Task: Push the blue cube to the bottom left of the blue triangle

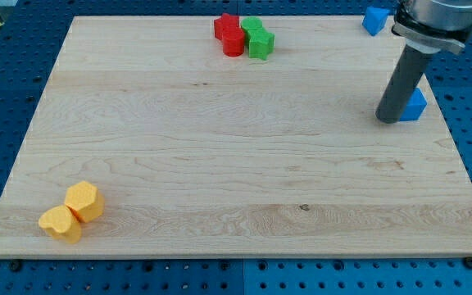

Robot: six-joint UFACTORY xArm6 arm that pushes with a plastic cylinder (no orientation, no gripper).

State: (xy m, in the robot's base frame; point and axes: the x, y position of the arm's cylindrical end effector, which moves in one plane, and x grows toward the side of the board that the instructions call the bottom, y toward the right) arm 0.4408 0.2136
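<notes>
1. Resting on the wooden board (220, 164) at the right side, my tip (388, 120) is touching, or all but touching, the left face of the blue block (416, 105); being a bare rod, it has nothing to open or close and is clamping on nothing.
2. Sitting near the right edge, this blue block is partly hidden behind the rod, so its shape is hard to confirm; it is probably the cube.
3. Lying farther back, near the far right corner, a second blue block (374, 19) is well apart from the first; it is likely the triangle, though its outline is too small to settle.
4. Looking light and rigid, the near blue block is likely to be sliding easily on the smooth wood and turning if struck off-centre; pushing squarely through the middle of a flat face seems safest.
5. Standing at the far edge, a red block (229, 34) and a green block (257, 38) are touching each other.
6. Sitting at the near left corner, two yellow blocks (73, 212) are pressing together.
</notes>
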